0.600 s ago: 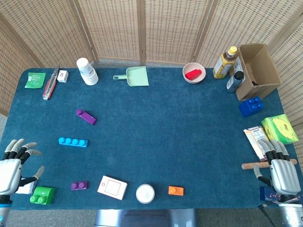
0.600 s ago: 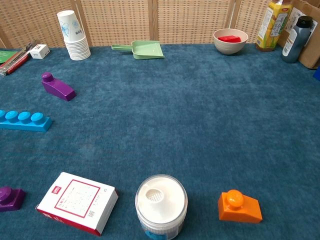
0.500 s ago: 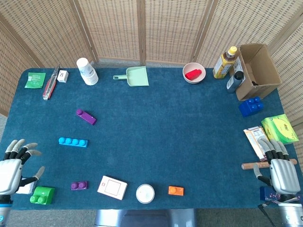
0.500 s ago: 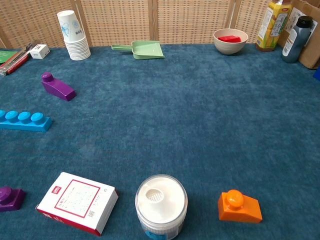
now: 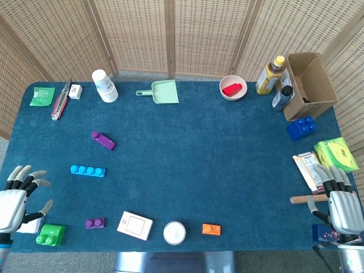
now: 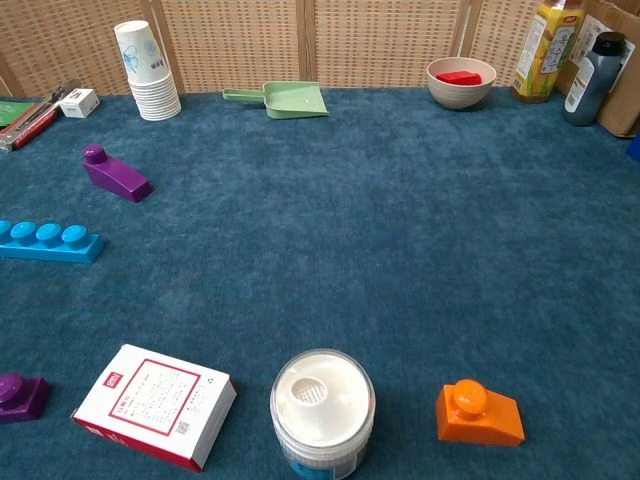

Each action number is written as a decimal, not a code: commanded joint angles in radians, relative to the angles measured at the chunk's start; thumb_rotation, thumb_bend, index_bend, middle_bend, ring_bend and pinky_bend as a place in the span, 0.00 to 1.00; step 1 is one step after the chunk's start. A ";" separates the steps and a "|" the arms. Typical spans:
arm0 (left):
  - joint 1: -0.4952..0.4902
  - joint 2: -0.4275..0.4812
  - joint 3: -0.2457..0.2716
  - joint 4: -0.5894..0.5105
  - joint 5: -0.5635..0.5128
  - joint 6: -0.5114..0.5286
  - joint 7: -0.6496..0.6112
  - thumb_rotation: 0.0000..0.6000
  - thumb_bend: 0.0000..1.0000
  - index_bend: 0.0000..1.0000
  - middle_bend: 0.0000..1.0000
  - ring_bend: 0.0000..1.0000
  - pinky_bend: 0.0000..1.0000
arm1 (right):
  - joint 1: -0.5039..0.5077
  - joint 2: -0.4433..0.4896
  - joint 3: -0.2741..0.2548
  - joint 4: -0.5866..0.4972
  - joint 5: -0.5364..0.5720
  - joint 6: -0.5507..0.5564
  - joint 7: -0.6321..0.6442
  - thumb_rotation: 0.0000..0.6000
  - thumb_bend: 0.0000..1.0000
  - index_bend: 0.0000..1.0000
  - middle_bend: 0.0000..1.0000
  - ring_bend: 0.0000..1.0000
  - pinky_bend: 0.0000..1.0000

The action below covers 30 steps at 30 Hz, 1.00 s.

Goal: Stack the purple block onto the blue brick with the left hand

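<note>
A purple sloped block with one stud lies left of the table's middle, also seen in the chest view. Just nearer lies the light blue brick with a row of studs. A smaller purple brick sits near the front edge. My left hand hovers at the front left corner, fingers spread, holding nothing, well left of the blue brick. Over at the front right corner my right hand is also empty with fingers apart. Neither hand shows in the chest view.
A green brick and a white box lie near the left hand. A white jar lid, an orange block, stacked cups, a green scoop, a bowl, bottles, a cardboard box and a dark blue block stand around the edges.
The right hand has risen slightly. The left hand has barely shifted. No block has moved.
</note>
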 commanded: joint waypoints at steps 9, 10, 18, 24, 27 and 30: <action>-0.153 0.145 0.001 0.122 0.046 -0.213 -0.198 0.87 0.36 0.39 0.25 0.11 0.00 | -0.001 0.032 0.019 -0.019 0.021 0.006 -0.021 1.00 0.41 0.10 0.10 0.00 0.07; -0.169 0.143 -0.001 0.146 0.054 -0.228 -0.214 0.87 0.36 0.38 0.25 0.11 0.00 | 0.000 0.034 0.020 -0.023 0.024 0.004 -0.028 1.00 0.41 0.10 0.10 0.00 0.07; -0.285 0.101 -0.012 0.293 0.091 -0.340 -0.286 0.87 0.36 0.36 0.24 0.10 0.00 | 0.010 0.046 0.030 -0.045 0.045 -0.013 -0.071 1.00 0.41 0.10 0.10 0.00 0.07; -0.373 0.039 -0.029 0.410 0.084 -0.426 -0.298 0.85 0.36 0.34 0.21 0.08 0.00 | 0.008 0.049 0.032 -0.050 0.067 -0.020 -0.093 1.00 0.41 0.10 0.10 0.00 0.07; -0.418 0.006 -0.036 0.458 0.068 -0.481 -0.299 0.85 0.36 0.33 0.18 0.06 0.00 | 0.002 0.048 0.032 -0.052 0.077 -0.016 -0.097 1.00 0.41 0.08 0.10 0.00 0.07; -0.460 -0.025 -0.043 0.499 0.060 -0.524 -0.305 0.85 0.36 0.31 0.15 0.04 0.00 | -0.004 0.047 0.033 -0.054 0.088 -0.012 -0.102 1.00 0.41 0.08 0.10 0.00 0.07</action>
